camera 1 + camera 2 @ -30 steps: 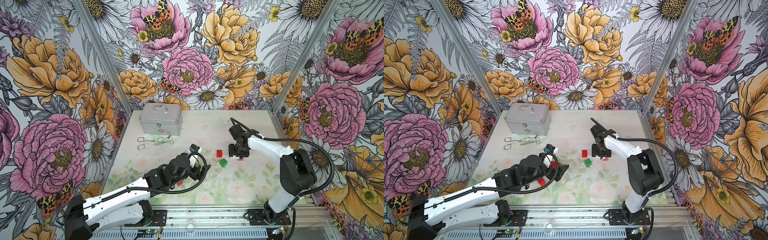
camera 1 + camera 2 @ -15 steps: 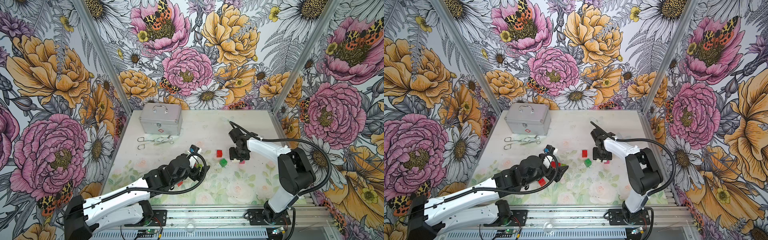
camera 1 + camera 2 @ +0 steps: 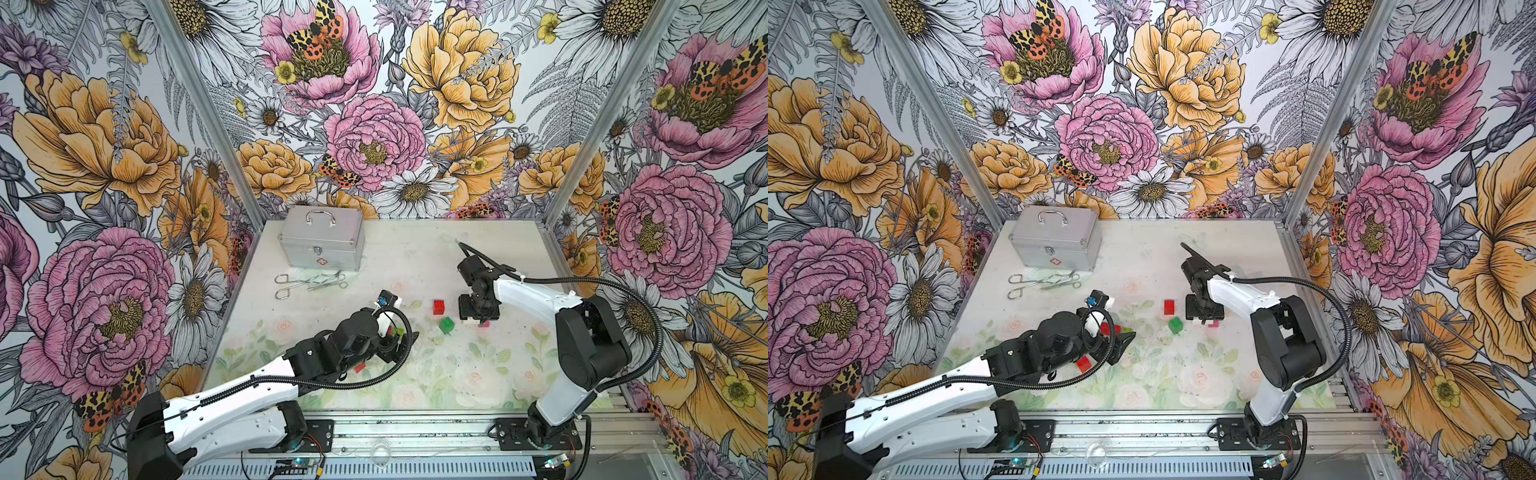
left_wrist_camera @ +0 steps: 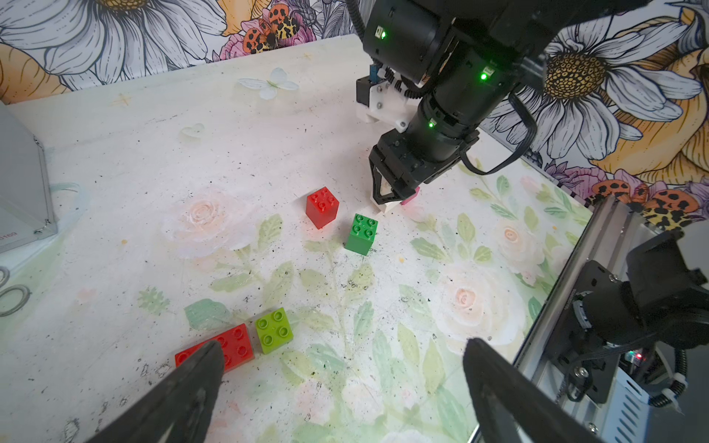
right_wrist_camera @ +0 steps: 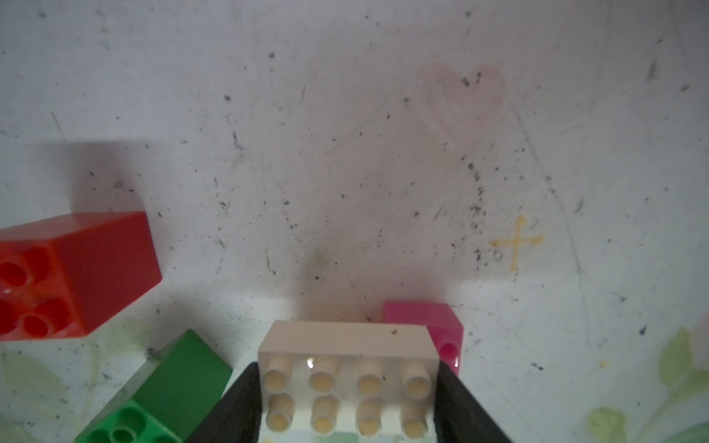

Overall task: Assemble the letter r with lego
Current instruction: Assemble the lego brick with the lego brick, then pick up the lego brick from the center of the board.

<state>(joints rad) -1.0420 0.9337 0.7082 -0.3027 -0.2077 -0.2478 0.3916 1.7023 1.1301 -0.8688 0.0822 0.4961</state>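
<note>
My right gripper (image 5: 348, 383) is shut on a white two-by-four lego brick (image 5: 348, 345), studs facing the camera, low over the table. A pink brick (image 5: 426, 322) sits right beside it; whether they touch I cannot tell. A red brick (image 3: 438, 306) and a dark green brick (image 3: 446, 325) stand just left of the right gripper (image 3: 478, 316). My left gripper (image 4: 341, 368) hangs open with nothing between its fingers, close to a lime brick (image 4: 274, 330) and a flat red brick (image 4: 230, 345). Another red brick (image 3: 360, 367) lies partly under the left arm.
A silver metal case (image 3: 320, 239) stands at the back left, with scissors and forceps (image 3: 309, 282) lying in front of it. An aluminium rail (image 3: 415, 428) runs along the table's front edge. Flowered walls close in the table on three sides.
The right gripper has come slightly toward the front and lower, still holding the white brick. The left arm has not moved.
</note>
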